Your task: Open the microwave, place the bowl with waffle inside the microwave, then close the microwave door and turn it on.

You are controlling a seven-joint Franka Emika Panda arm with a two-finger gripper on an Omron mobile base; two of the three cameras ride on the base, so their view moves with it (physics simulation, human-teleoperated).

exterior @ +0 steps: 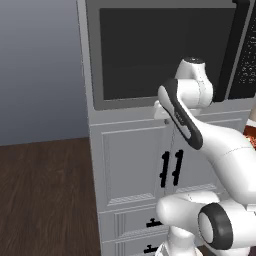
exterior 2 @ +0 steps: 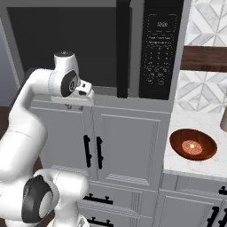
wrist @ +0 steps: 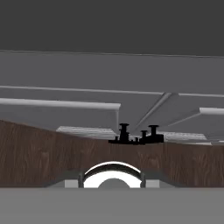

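Note:
The microwave is built in above the grey cabinets. The microwave door is shut, with its black handle strip beside the keypad panel. The bowl with waffle sits on the white counter to the right, well away from the arm. My gripper hangs just below the door's lower edge, left of the handle, pointing down. Its fingers are spread apart, open. The door and the hand also appear in the left base view.
Two cabinet doors with black handles stand under the microwave, with drawers below. The hand view looks down the cabinet front past those handles to the wooden floor. A beige cup stands at the counter's right edge.

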